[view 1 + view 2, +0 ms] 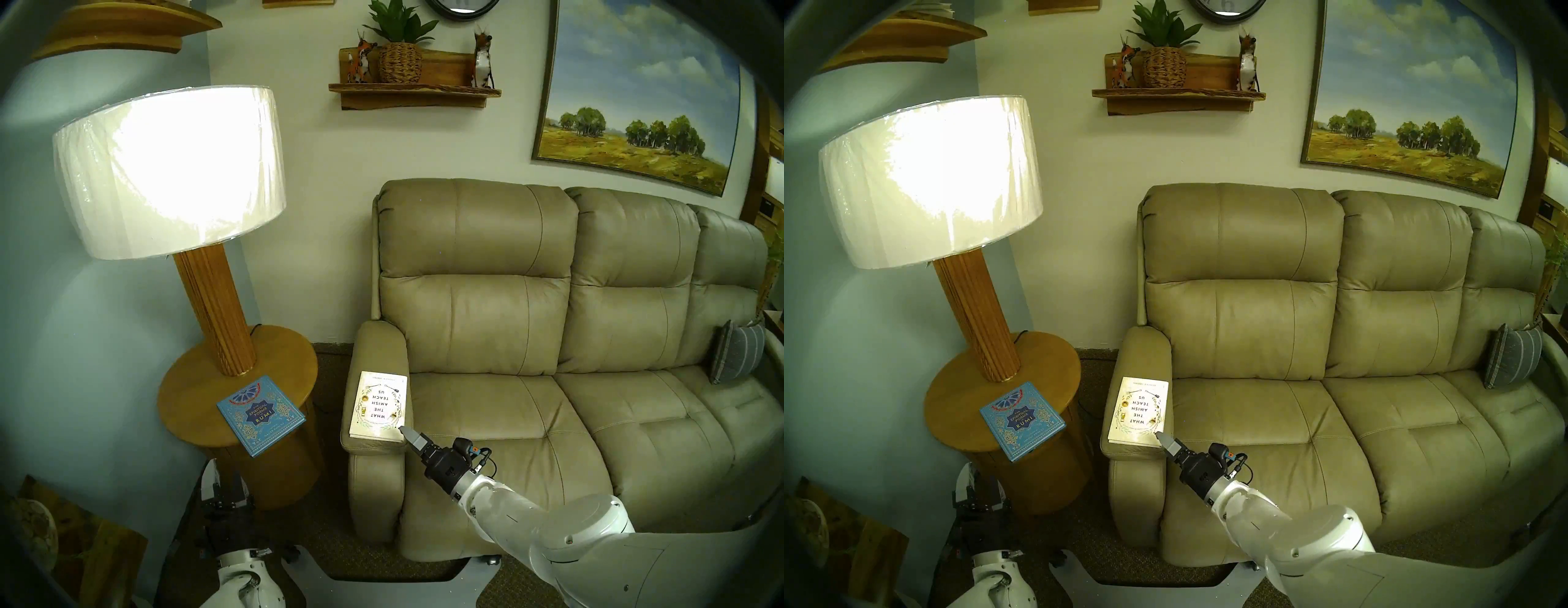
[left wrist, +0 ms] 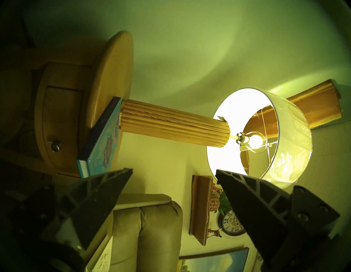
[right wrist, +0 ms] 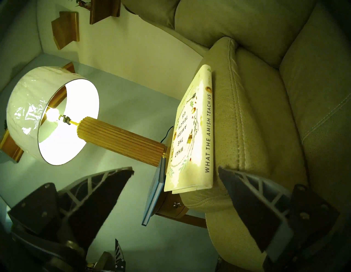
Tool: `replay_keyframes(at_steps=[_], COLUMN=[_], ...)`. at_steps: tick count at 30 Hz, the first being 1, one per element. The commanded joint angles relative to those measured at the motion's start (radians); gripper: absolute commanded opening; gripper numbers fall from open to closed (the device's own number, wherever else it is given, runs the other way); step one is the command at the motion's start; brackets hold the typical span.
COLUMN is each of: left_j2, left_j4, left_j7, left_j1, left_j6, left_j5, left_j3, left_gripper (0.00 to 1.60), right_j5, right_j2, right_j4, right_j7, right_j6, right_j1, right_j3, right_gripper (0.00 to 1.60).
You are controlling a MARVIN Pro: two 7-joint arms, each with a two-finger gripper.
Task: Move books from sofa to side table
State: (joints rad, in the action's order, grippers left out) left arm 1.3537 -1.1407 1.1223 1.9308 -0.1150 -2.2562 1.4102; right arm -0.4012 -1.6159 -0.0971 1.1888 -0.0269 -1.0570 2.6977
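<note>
Status: one book transferred, one pending. The blue book (image 1: 261,415) lies flat on the side table (image 1: 191,382) at lower left of the head view, one corner overhanging the rim beside the lamp (image 1: 169,170) base. The cream book (image 1: 379,404) rests on the sofa (image 1: 551,339) armrest, centre frame. The right gripper (image 1: 409,437) stands at the book's near corner, jaws wide and turned sideways (spine edge lies between them in the wrist view), presumably to clamp the cover edge-on. The left gripper (image 1: 227,482) waits empty and wide, low before the table.
</note>
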Motion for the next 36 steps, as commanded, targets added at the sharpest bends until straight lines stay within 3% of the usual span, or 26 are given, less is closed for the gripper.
replay_keyframes(at_steps=[1,23,36], left_j2=[-0.006,-0.009,-0.012], left_j4=[-0.018,-0.02,-0.03], left_j7=[0.004,-0.011,-0.019], left_j1=[0.008,0.007,0.015], left_j6=[-0.001,0.003,0.006], left_j5=[-0.001,-0.013,-0.026], left_j3=[0.007,0.018,0.03], left_gripper=[1.6,1.6,1.6], right_j5=[0.0,-0.016,-0.007], right_j2=[-0.018,-0.056,-0.099], right_j4=[-0.007,-0.009,-0.013], right_j7=[-0.018,-0.081,-0.184], right_j6=[-0.009,-0.022,-0.038], right_j1=[0.028,0.05,0.068], right_j3=[-0.001,-0.021,-0.005], right_gripper=[1.6,1.6,1.6])
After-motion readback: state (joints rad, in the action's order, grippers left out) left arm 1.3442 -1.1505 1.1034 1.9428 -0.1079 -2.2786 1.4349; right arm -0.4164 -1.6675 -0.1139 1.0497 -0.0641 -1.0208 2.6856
